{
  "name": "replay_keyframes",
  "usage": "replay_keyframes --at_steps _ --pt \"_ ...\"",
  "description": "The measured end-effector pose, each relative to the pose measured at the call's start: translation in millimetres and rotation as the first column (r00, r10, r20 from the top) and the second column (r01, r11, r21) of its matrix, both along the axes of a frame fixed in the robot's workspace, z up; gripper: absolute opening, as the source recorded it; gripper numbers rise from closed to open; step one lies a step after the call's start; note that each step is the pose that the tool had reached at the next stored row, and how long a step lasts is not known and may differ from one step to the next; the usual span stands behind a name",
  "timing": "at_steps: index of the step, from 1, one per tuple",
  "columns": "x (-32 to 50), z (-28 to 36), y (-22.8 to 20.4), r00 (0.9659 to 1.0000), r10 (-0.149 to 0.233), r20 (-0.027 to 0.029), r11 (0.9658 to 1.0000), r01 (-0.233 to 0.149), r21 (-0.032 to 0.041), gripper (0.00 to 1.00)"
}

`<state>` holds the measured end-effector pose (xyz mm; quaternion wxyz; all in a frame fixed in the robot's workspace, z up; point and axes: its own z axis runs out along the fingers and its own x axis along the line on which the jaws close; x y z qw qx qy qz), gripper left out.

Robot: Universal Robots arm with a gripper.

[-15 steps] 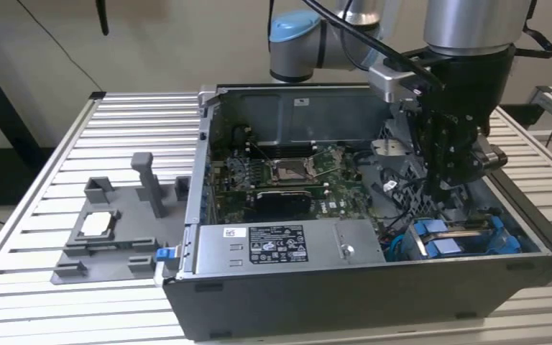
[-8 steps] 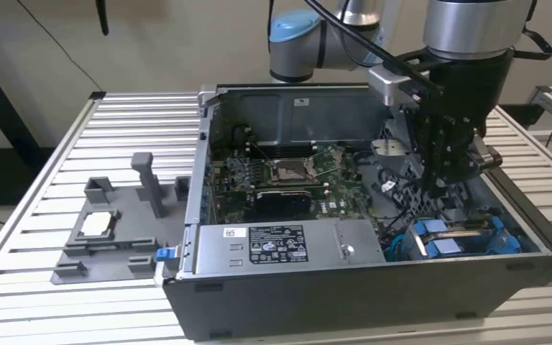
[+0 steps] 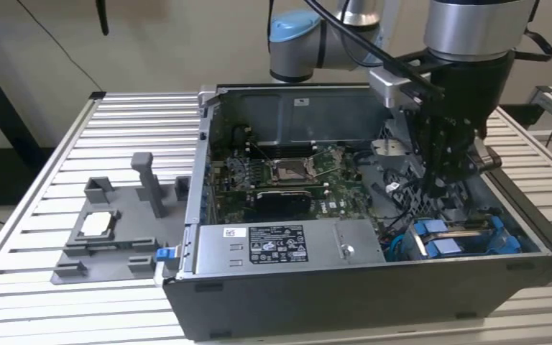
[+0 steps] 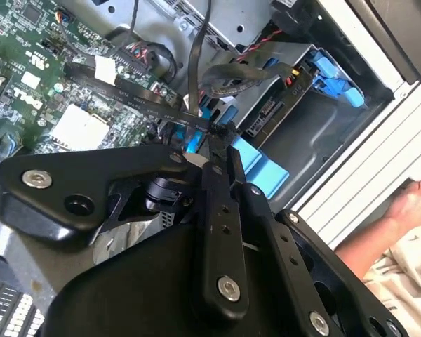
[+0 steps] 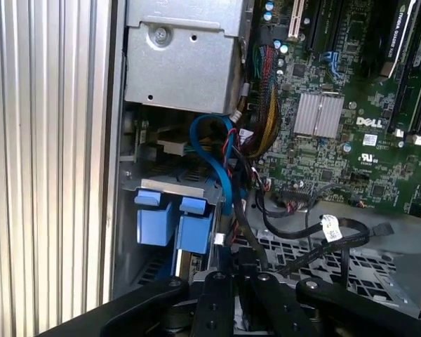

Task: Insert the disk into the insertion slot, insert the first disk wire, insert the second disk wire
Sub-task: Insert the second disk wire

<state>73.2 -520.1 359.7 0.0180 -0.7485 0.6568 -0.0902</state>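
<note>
Slatted metal forms the tabletop (image 3: 46,180) under everything I'm watching, with an open computer case (image 3: 372,295) standing on it and a grey fixture tray (image 3: 103,241) lying at the exterior view's left of the case. From my feed, the arm reaches down into the case near its far corner at the exterior view's right, over the black perforated floor panel (image 5: 316,263).

I see the end effector (image 4: 221,151) with its fingers (image 4: 217,210) pressed close together, pinching a black wire (image 4: 196,70) whose flat connector end sits just at the fingertips. I make out the disk (image 3: 458,241) already seated in its bay at the near corner of the case, at the exterior view's right, its blue carrier tabs (image 5: 174,223) sticking up. A blue cable (image 5: 221,165) loops beside the bay, close to a bundle of coloured wires.

My exterior view shows the silver power supply box (image 3: 286,241) along the case's near wall, beside the green motherboard (image 3: 286,176). A person's hand (image 4: 414,203) rests outside the case in the second wrist view.
</note>
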Motion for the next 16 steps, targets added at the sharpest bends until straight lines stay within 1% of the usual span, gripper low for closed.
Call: replay_keyframes --at_steps 3,4,6,7,8,10,11,12,13,16 --pt "1.1 0.0 -3.7 1.0 0.0 -0.0003 1.0 0.0 0.0054 0.16" --pt "2.5 0.0 -5.4 1.0 0.0 -0.0014 1.0 0.0 0.0056 0.16" --pt "5.7 0.0 -9.0 1.0 0.0 -0.0056 1.0 0.0 0.0055 0.16" --pt "7.1 -0.1 -10.9 1.0 0.0 -0.0091 1.0 0.0 0.0056 0.15" --pt "8.6 -0.3 -12.7 0.9999 0.0 -0.0149 1.0 0.0 0.0056 0.15" --pt "10.6 -0.9 -15.4 0.9995 0.0 -0.0324 1.0 0.0 0.0055 0.15" --pt "11.2 -1.4 -16.6 0.9992 0.0 -0.0401 1.0 0.0 0.0056 0.15" --pt "11.8 -2.0 -17.6 0.999 0.0 -0.0452 1.0 0.0 0.0056 0.15" --pt "12.4 -2.6 -18.5 0.9988 0.0 -0.0484 1.0 0.0 0.0056 0.15" --pt "14.7 -4.9 -21.2 0.9984 -0.001 -0.0557 1.0 0.001 0.0055 0.15"
